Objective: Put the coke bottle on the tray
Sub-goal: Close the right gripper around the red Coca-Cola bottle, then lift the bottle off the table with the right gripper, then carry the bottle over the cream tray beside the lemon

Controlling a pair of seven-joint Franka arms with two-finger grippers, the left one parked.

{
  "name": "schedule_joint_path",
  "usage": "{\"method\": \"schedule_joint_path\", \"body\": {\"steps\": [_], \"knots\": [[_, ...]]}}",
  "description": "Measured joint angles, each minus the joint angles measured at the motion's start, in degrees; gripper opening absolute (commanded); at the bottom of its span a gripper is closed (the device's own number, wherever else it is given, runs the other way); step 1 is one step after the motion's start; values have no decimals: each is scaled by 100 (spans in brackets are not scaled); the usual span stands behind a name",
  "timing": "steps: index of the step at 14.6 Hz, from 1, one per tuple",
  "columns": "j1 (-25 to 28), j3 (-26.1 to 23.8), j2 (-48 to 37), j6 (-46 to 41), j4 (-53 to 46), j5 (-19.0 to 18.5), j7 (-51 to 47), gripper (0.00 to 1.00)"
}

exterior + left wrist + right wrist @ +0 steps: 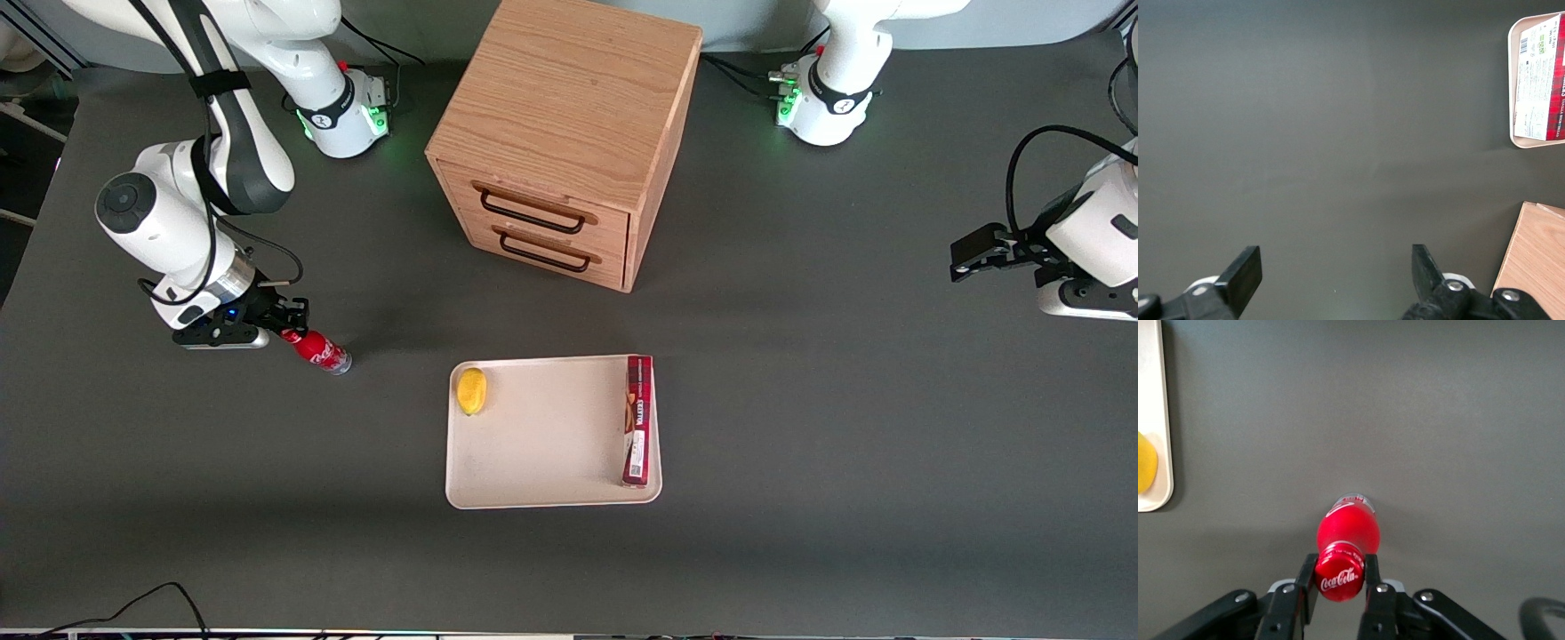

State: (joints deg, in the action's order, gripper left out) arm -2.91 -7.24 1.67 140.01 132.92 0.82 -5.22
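Now coke bottle (1346,532) cap-first between the claw (1340,579) fingers, clamped at the cap.

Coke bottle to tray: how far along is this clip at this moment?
Grasp done: the right arm's gripper is shut on the red cap of the small red coke bottle, out toward the working arm's end of the table. Whether the bottle is lifted or still touching the grey tabletop is unclear. Left: carry it to the cream-white rectangular tray, where a yellow lemon and a long red box leave the middle bare, then release.
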Motion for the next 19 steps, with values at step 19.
{"method": "schedule_joint_path", "body": {"steps": [19], "knots": [[698,-26,1194,-5574,-5635,-264,-1618,0]]}}
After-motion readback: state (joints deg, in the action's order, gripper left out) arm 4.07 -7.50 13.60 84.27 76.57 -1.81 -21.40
